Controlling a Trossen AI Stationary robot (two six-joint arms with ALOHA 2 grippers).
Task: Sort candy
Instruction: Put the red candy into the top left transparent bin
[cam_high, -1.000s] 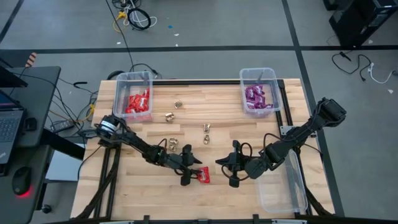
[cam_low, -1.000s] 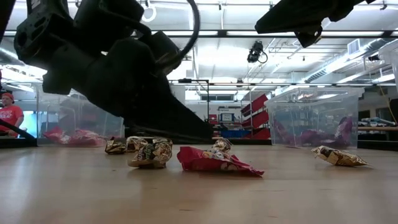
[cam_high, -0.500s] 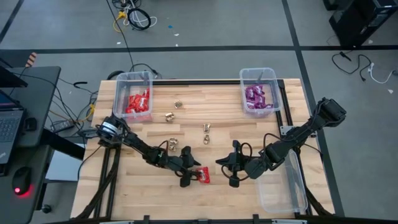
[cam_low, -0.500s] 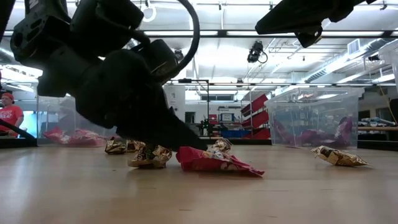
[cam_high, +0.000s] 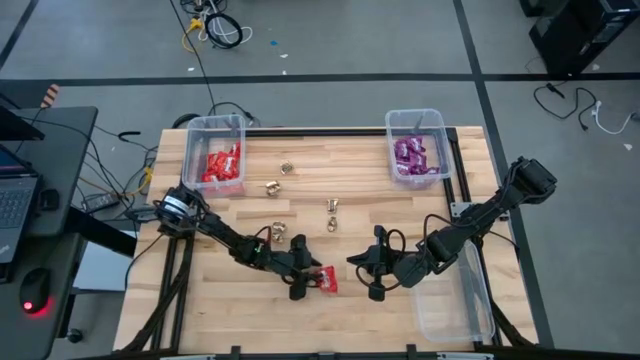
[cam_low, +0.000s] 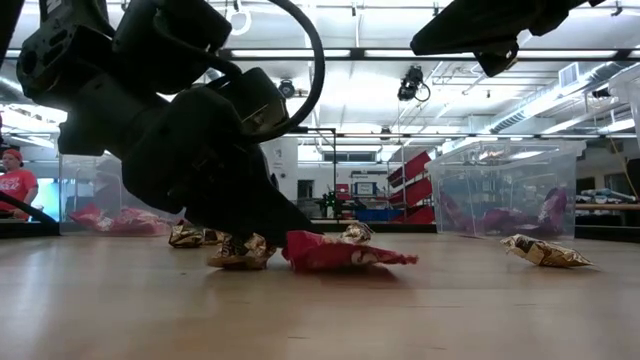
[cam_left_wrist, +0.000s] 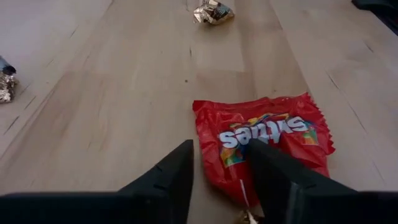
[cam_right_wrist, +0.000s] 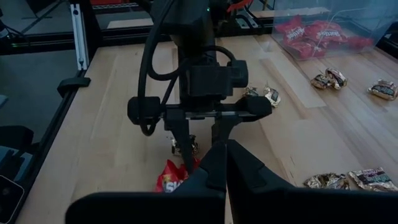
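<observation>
A flat red candy packet (cam_left_wrist: 267, 134) lies on the wooden table near its front middle, also seen in the high view (cam_high: 326, 283). My left gripper (cam_left_wrist: 221, 146) reaches it from the table's left, slanting down, open, with the packet's near left corner between its fingers. My right gripper (cam_high: 354, 261) hangs shut above the table just right of the packet, holding nothing. Several gold foil candies (cam_high: 332, 206) lie loose farther back. Red packets sit in the far left bin (cam_high: 205, 150), purple ones in the far right bin (cam_high: 440, 150). My left gripper has one finger (cam_left_wrist: 273, 180) lying on top of the red packet's near end (cam_left_wrist: 239, 158), coming from the table's left and slanting down. The other finger stands on the wood beside the packet's edge. The packet's right end (cam_low: 405, 258) is tipped up off the table.
A gold candy (cam_low: 240, 252) sits right behind my left gripper, another (cam_low: 545, 250) farther right. An empty-looking clear bin (cam_high: 450, 310) stands at the front right corner. Bare wood lies between the loose candies and the front edge.
My left gripper has tipped its fingers down onto the red packet. The packet's right end, which lay drooped on the table, now stands raised and nearly level. The end under the fingers has stayed put.
</observation>
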